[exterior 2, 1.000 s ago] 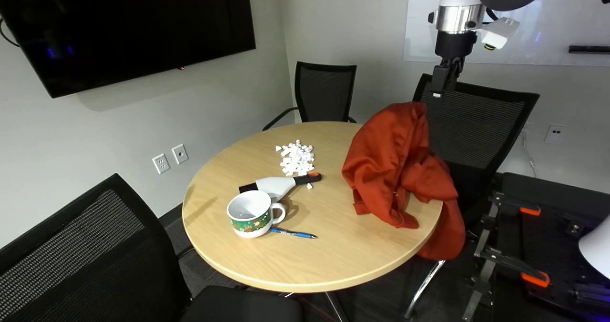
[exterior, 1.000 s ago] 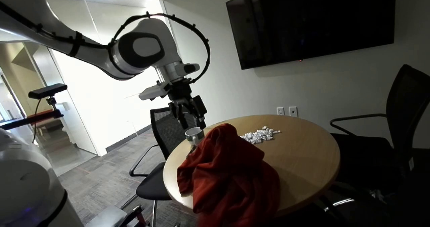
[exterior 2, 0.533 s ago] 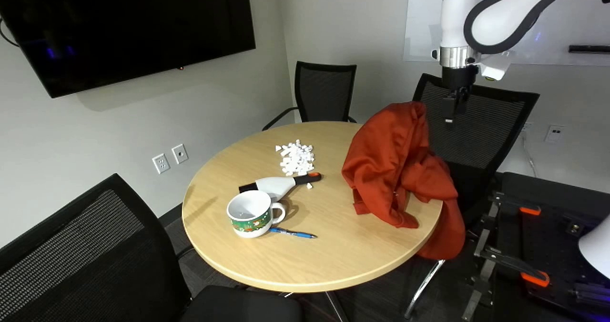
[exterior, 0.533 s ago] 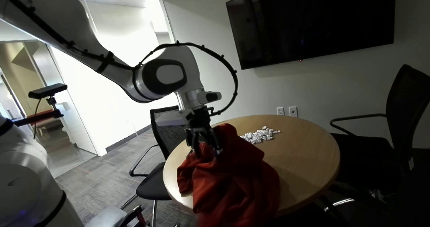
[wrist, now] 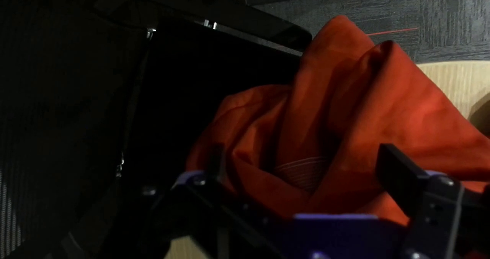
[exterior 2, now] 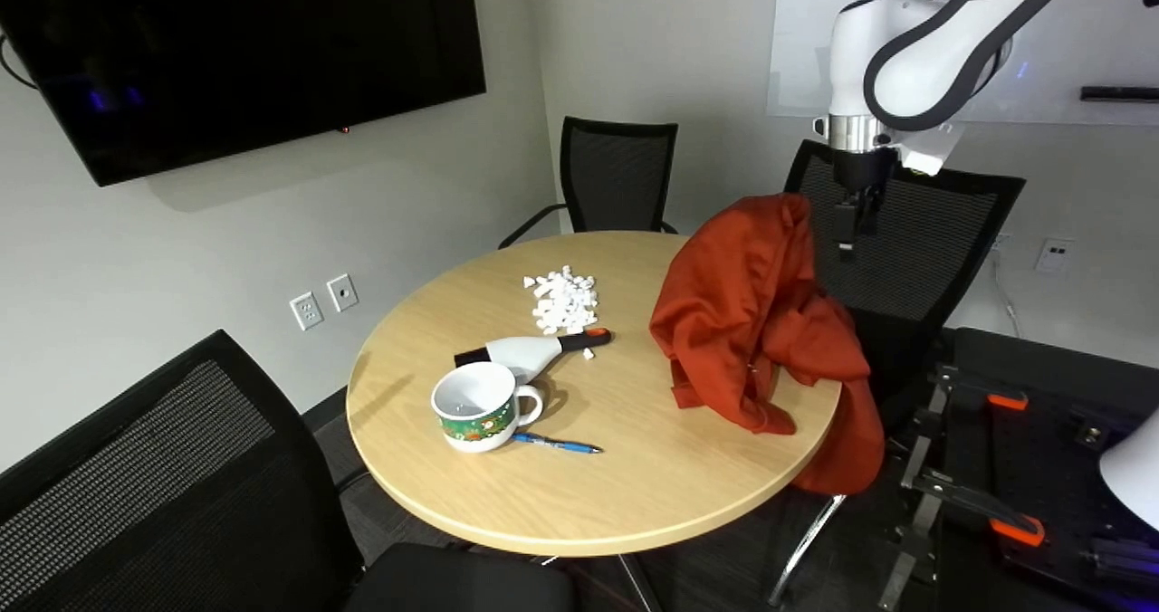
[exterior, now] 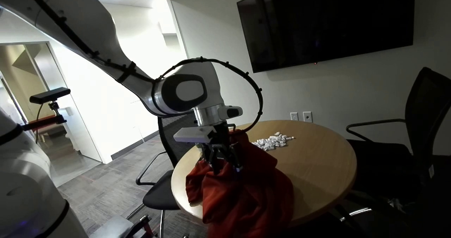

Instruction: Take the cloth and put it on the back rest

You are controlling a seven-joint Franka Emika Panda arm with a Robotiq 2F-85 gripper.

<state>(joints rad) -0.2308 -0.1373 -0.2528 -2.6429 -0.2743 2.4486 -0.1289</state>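
The red cloth lies bunched on the round table's edge, with a raised peak and part hanging over the side. It also shows in an exterior view and in the wrist view. My gripper points down beside the peak, low over the folds. In an exterior view the gripper shows just right of the peak. In the wrist view the fingers are wide apart with folds below and between them; contact cannot be told. A black mesh back rest stands behind the cloth.
On the table are a green-white mug, a white brush-like tool, a blue pen and a pile of white bits. Two other chairs stand around it. A black stand with orange-tipped clamps is nearby.
My open gripper has moved down to the cloth, also shifting right in an exterior view, with a smaller drop in the last half second. The cloth and other objects have not moved.
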